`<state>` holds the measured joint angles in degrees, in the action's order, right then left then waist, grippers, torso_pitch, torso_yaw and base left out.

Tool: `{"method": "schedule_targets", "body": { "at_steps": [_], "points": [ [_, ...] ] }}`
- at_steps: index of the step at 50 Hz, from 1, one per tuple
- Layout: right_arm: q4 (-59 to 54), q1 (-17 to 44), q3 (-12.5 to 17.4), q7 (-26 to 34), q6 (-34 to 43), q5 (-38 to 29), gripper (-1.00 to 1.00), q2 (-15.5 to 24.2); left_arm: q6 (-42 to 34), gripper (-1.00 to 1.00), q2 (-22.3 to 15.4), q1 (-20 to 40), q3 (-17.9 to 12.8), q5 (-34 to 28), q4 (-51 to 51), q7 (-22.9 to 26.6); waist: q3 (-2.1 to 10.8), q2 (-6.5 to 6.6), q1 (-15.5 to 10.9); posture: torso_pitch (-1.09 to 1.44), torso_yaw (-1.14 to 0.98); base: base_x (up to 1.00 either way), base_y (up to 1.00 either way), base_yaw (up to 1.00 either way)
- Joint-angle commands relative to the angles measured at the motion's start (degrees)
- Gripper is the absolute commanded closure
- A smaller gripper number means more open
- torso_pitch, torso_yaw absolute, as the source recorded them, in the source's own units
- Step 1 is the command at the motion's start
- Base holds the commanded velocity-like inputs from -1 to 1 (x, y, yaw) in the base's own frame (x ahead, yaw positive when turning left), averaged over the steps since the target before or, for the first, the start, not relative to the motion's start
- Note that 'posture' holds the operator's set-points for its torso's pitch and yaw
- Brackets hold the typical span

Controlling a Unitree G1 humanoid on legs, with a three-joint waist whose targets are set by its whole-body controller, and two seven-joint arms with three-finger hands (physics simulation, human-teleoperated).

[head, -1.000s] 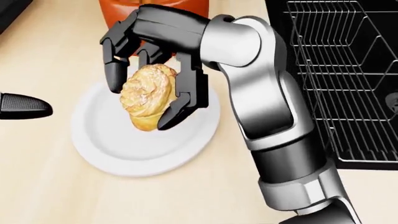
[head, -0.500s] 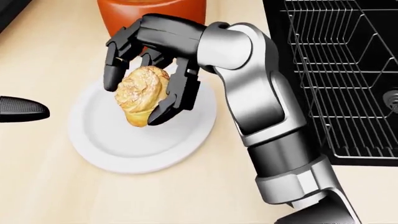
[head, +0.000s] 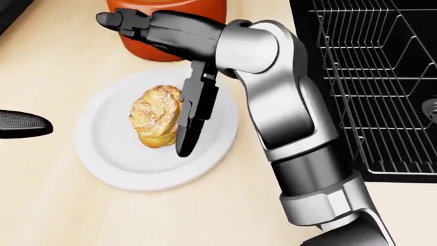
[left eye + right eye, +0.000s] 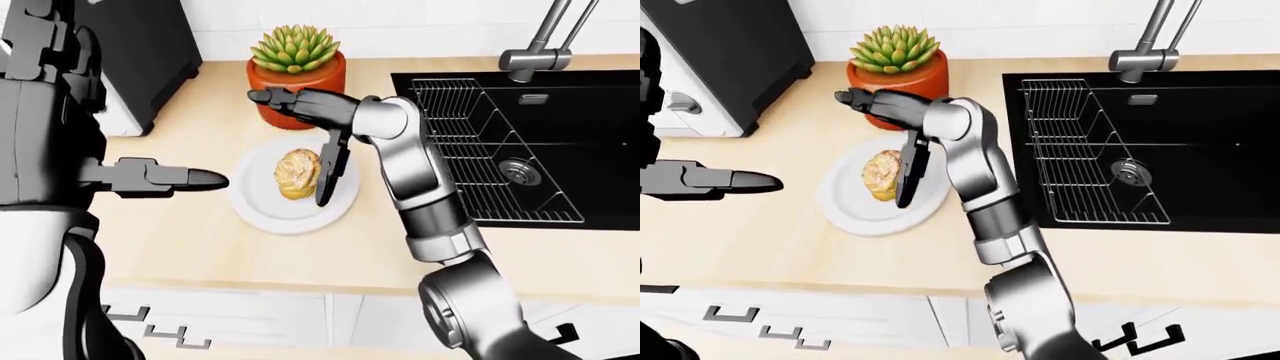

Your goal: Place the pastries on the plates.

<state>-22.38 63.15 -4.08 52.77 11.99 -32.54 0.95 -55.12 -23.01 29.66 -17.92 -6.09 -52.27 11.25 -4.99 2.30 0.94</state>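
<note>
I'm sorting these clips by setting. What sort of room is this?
Most likely a simulated home kitchen: a black sink with a faucet and wire rack set in a light wooden counter, with a potted succulent beside a white plate.

Pastry (image 3: 157, 116) — one golden-brown swirled bun with a flaky, ridged surface, standing on its edge on the plate, near the plate's centre in the head view. Plate (image 3: 116, 159) — round, plain white, shallow-rimmed, lying flat on the pale wooden table. Only this one pastry and this one plate are in view.
</note>
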Motion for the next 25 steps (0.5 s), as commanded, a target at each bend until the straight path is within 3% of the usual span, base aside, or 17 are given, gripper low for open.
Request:
{"method": "schedule_targets", "body": {
  "at_steps": [1, 14, 25],
  "points": [
    [3.57, 2.16, 0.54, 0.52, -0.10, 0.81, -1.00, 0.31, 1.26, -1.00, -0.66, 1.11, -0.88, -0.22, -1.28, -0.39, 1.67, 0.33, 0.02, 0.06, 0.00, 0.00, 0.00, 0.00],
    [14.27, 3.85, 0.96, 5.46, 9.31, 2.80, -1.00, 0.61, 1.29, -1.00, -0.67, 1.39, -0.46, -0.48, -0.66, -0.43, 1.50, 0.26, 0.00, 0.06, 0.00, 0.00, 0.00, 0.00],
    [16.50, 9.42, 4.82, -1.42, 17.74, 6.99, -1.00, 5.65, -0.13, -1.00, -1.60, 2.52, -0.91, 0.22, -0.81, -0.48, 1.21, 0.12, -0.13, 0.06, 0.00, 0.00, 0.00, 0.00]
  ]
}}
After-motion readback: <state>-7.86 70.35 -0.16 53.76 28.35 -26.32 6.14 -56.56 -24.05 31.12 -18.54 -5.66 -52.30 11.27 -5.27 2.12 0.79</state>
